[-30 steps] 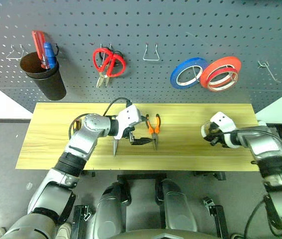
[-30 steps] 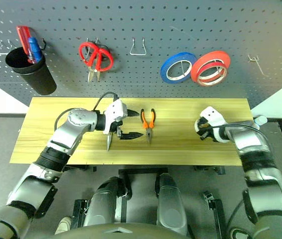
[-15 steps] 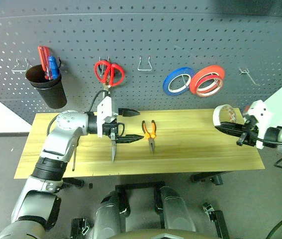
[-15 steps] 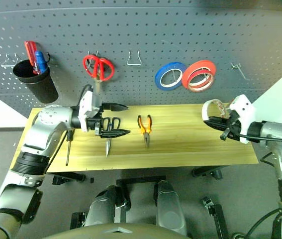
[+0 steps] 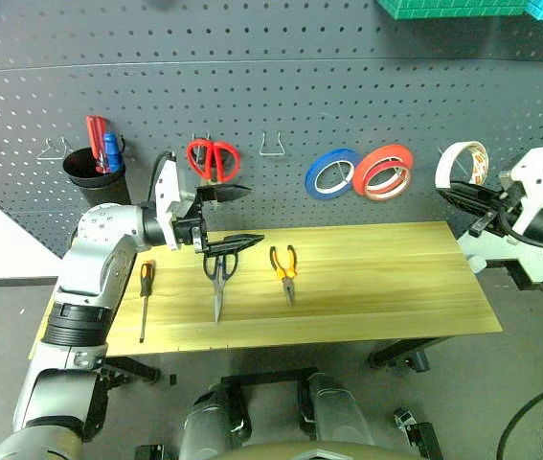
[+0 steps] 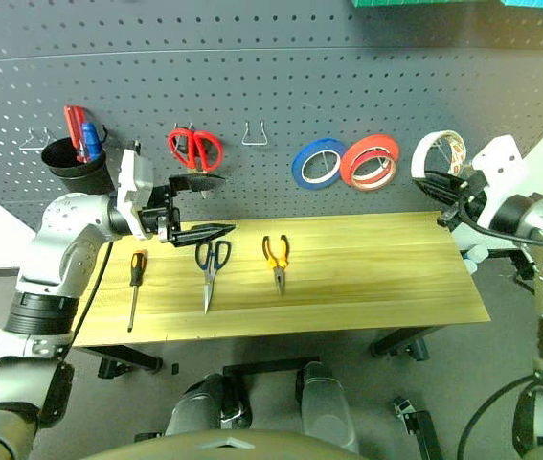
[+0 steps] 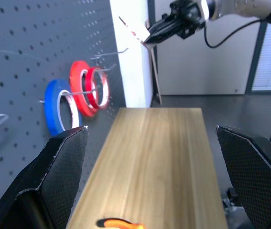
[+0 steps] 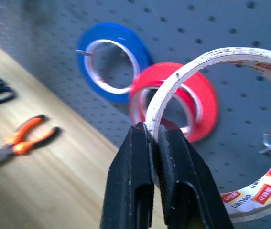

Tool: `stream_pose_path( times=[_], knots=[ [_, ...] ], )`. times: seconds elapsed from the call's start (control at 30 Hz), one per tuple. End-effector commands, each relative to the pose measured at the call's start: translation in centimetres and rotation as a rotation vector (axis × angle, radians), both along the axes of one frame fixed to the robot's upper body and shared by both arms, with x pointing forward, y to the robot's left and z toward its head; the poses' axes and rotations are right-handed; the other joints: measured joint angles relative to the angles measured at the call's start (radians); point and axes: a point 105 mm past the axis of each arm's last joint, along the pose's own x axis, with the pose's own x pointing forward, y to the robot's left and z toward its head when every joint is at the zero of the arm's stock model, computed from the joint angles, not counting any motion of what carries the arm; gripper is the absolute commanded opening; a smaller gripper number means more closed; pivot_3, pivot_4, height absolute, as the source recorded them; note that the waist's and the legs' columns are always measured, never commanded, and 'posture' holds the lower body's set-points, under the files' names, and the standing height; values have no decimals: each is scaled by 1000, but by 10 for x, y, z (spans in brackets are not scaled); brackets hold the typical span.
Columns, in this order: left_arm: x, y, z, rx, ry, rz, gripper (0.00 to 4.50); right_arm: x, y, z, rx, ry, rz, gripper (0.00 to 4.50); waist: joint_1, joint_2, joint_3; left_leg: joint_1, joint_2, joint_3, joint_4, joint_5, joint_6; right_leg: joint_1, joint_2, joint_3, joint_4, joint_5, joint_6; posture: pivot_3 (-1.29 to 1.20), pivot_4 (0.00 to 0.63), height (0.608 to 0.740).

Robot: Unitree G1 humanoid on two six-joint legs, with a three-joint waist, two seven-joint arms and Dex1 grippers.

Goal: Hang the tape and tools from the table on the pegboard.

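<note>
A black cup [image 5: 94, 175] hangs at the left of the pegboard [image 5: 348, 86]. On the worktop [image 5: 386, 287] lie the screwdriver [image 5: 144, 297], the black-handled scissors [image 5: 218, 278] and the pliers [image 5: 284, 268]. The left pincer [image 5: 236, 216] hovers above the scissors, spread wide and empty. Red scissors [image 5: 213, 156], a blue roll [image 5: 331, 172] and a red roll [image 5: 383, 171] hang on the board. At the right, the right pincer [image 8: 157, 143] is clamped on the white tape's [image 5: 461, 163] rim, held up near the pegboard.

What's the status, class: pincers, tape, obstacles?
Right pincer shut on tape, raised by pegboard. Left pincer open above scissors. Nothing blocking.
</note>
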Motion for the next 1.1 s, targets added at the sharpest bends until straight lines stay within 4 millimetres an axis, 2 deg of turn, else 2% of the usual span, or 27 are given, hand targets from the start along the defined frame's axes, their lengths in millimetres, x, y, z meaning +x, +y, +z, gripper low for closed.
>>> stream_pose_path(
  times=[0.03, 0.2, 0.7, 0.9, 1.1],
  knots=[
    [5, 1, 20, -48, -70, 30, 4500, 16, -8, 10, -32, -72, -53, 40, 0, 0, -3, 0, -1, 0, 2, 0, 0, -1, -1, 1, 5, -1, 2, -196, 11, 730],
    [3, -7, 25, -76, -78, 17, 4500, 27, -16, -2, -43, -50, -87, 40, 4, 0, -8, 1, -1, 1, 3, 2, -3, -1, -1, 1, 8, -1, 4, -168, 15, 730],
    [7, -25, 31, -81, -103, 4, 4500, 41, -31, -11, -49, -61, -147, 40, 9, 3, -12, 3, -2, 1, 5, 4, -2, 1, -1, 2, 11, -2, 5, -149, 30, 730],
    [5, -27, 31, -77, -100, -6, 4500, 23, -16, -1, -17, -40, -25, 40, 11, 4, -13, 4, -2, 1, 5, 4, -2, 1, -1, 3, 14, -2, 6, -149, 37, 730],
    [3, -27, 31, -75, -93, -8, 4500, 8, -19, 3, -18, -30, -18, 40, 23, 4, -13, 5, -2, 1, 9, 3, -3, 0, -3, 4, 22, -5, 6, -160, 44, 730]
  ],
)
